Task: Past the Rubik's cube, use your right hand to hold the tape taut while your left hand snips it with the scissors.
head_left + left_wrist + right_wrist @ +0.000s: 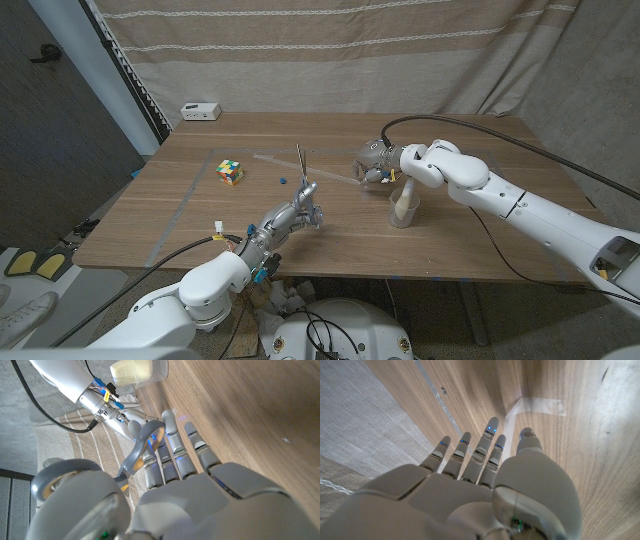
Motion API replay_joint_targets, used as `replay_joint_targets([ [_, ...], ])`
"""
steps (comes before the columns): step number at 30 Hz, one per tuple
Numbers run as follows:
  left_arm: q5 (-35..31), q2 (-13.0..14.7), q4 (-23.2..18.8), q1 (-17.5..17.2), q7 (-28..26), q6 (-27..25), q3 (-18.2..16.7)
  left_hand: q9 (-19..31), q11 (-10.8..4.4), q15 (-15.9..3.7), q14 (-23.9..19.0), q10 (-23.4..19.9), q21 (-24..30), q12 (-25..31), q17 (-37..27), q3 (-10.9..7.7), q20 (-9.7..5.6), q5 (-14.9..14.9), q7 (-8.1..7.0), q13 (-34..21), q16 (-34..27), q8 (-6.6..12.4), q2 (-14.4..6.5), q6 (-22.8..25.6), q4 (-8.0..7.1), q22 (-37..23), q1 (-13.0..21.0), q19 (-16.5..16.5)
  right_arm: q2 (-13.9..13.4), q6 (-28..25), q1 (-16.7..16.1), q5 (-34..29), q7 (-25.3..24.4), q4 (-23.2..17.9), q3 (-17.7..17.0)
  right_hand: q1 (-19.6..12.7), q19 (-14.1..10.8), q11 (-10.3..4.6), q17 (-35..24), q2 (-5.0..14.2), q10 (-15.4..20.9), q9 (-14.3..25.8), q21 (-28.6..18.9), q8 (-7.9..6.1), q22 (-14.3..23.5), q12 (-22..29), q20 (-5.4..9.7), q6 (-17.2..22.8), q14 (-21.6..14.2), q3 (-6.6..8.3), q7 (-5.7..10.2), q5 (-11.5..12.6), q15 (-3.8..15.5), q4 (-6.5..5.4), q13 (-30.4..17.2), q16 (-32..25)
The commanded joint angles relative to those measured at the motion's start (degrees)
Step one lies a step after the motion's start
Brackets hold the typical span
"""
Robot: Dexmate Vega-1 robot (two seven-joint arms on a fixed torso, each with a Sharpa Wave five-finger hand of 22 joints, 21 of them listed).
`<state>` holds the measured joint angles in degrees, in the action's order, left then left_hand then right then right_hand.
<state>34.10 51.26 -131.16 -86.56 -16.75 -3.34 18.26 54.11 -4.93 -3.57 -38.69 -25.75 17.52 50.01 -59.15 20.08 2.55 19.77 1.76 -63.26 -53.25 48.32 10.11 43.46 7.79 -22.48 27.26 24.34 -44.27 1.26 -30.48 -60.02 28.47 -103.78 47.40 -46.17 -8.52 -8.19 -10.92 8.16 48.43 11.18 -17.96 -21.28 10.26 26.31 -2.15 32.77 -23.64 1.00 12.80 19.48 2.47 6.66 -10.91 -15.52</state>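
Head view, left hand: the left hand (297, 208) is reaching over the table (180, 215) near its middle, with its fingers grasping the scissors (302, 170), whose blades are pointing up and away from the robot.
Head view, tape: a clear strip of tape (300, 166) is lying along the table behind the Rubik's cube (231, 172), running from near the cube toward the right hand (378, 163); the scissor tips are standing just at the strip.
Head view, right hand: it is sitting at the strip's far right end, palm down; whether its fingers are pinching the tape cannot be told from here.
Head view, other things: a clear cup (404, 208) is standing under the right forearm, a small blue piece (284, 181) is lying near the scissors, and a white box (201, 111) is sitting at the table's far left corner.
Left wrist view: the left hand (200, 490) is showing fingers (172, 445) stretched along the grey scissors handle loop (142, 447), with the thumb through another loop; the cup (137, 372) and the right arm are showing beyond.
Right wrist view: the right hand (470, 485) is showing fingers (485, 445) spread and extended over the table, and the tape (530, 407) is lying flat just past the fingertips, bent at a corner; the fingers are released, grasping nothing.
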Motion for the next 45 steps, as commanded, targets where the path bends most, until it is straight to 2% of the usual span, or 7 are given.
replay_joint_targets([
  [1,-0.1,0.1,0.1,0.0,0.3,0.3,0.1,0.4,-2.11,-3.30,-0.2,-2.3,-0.1,38.2,0.0,-0.11,0.04,0.6,0.79,-6.4,-0.5,0.10,-0.2,-0.5,-0.39,-0.1,0.0,0.6,0.7,-0.9,0.4,-0.2,1.4,1.1,0.6,-0.5,-0.7,0.08,-0.1,0.04,1.0,0.1,0.3,0.43,0.2,0.4,0.12,0.3,-0.8,-0.44,-0.12,-0.2,7.98,0.03,0.0,-0.4],
  [11,0.3,0.4,0.1,0.5,1.0,0.1,-0.1,0.3,-2.07,-3.29,-0.2,-2.3,-0.2,38.6,0.0,-0.10,0.00,0.7,0.83,-6.7,-0.8,0.03,-0.1,-0.3,-0.46,-0.2,-0.1,0.6,0.7,-1.5,0.4,0.7,1.3,1.5,0.6,-0.2,-1.3,0.03,0.1,-0.03,3.8,0.1,0.7,1.09,0.1,0.8,0.57,0.9,-1.8,-0.96,-0.14,-0.6,7.34,-0.34,0.1,-0.3],
  [20,0.4,0.5,0.4,1.1,1.5,0.1,0.1,0.4,-2.03,-3.27,-0.2,-2.3,-0.3,39.0,-0.3,-0.13,0.00,0.8,0.81,-7.2,-1.0,0.12,-0.2,-0.2,-0.48,-0.2,-0.1,0.6,0.6,-1.5,0.6,0.8,2.4,1.6,1.0,-0.4,-1.5,0.10,0.2,0.14,2.7,0.1,0.9,1.19,0.1,0.0,0.67,1.6,-1.6,-0.95,-0.10,-0.7,7.09,-0.31,0.1,0.1],
  [21,0.5,0.5,0.4,1.1,1.6,0.1,0.1,0.1,-2.02,-3.27,-0.2,-2.3,-0.3,39.1,-0.1,-0.13,0.00,0.8,0.77,-7.3,-1.0,0.00,-0.2,0.0,-0.49,-0.3,-0.1,0.5,0.5,-1.5,0.7,0.6,2.2,1.6,1.1,-0.9,-0.9,0.15,0.3,0.57,0.9,0.1,1.5,1.59,0.2,-1.1,0.24,2.0,-0.2,-0.82,-0.09,-0.8,6.24,-0.31,0.1,1.0],
  [24,0.5,0.6,0.3,1.1,1.6,0.0,0.1,0.3,-1.91,-3.21,-0.3,-2.6,-0.4,38.8,0.1,-0.13,-0.01,0.9,0.74,-6.7,-0.9,0.12,-0.2,-0.1,-0.49,-0.3,-0.1,0.6,0.5,-1.4,0.7,0.6,2.1,1.7,1.2,-1.0,-0.6,0.18,0.3,0.61,0.2,0.0,1.9,1.80,0.2,-1.6,0.07,2.2,0.3,-0.85,-0.09,-0.9,5.77,-0.33,0.1,1.4],
  [36,0.9,0.8,0.3,1.6,1.7,-0.5,0.1,0.3,-2.07,-3.27,-0.4,-2.3,-0.4,39.4,0.2,-0.19,0.00,1.0,0.85,-7.4,-1.1,0.06,-0.3,-0.1,-0.45,-0.4,0.0,0.6,0.8,-1.2,1.2,0.3,2.7,2.4,1.8,-1.2,-0.2,-0.18,0.3,0.79,0.1,0.1,2.4,1.97,0.2,-1.9,0.87,3.0,0.5,-0.82,-0.12,-1.0,5.48,-0.38,0.0,1.7],
  [45,1.2,0.8,0.7,2.1,2.2,-0.5,0.3,0.4,-2.14,-3.26,-0.3,-2.3,-0.5,39.4,0.2,-0.20,0.04,1.1,0.72,-7.2,-1.2,0.13,-0.3,0.0,-0.45,-0.4,0.1,0.5,0.8,-1.4,1.3,-0.1,3.1,2.8,2.2,-1.3,-0.1,-0.42,0.3,0.89,0.2,0.1,2.7,1.88,0.2,-2.2,0.92,4.0,0.6,-0.82,-0.16,-1.0,5.72,-0.43,0.0,1.9],
])
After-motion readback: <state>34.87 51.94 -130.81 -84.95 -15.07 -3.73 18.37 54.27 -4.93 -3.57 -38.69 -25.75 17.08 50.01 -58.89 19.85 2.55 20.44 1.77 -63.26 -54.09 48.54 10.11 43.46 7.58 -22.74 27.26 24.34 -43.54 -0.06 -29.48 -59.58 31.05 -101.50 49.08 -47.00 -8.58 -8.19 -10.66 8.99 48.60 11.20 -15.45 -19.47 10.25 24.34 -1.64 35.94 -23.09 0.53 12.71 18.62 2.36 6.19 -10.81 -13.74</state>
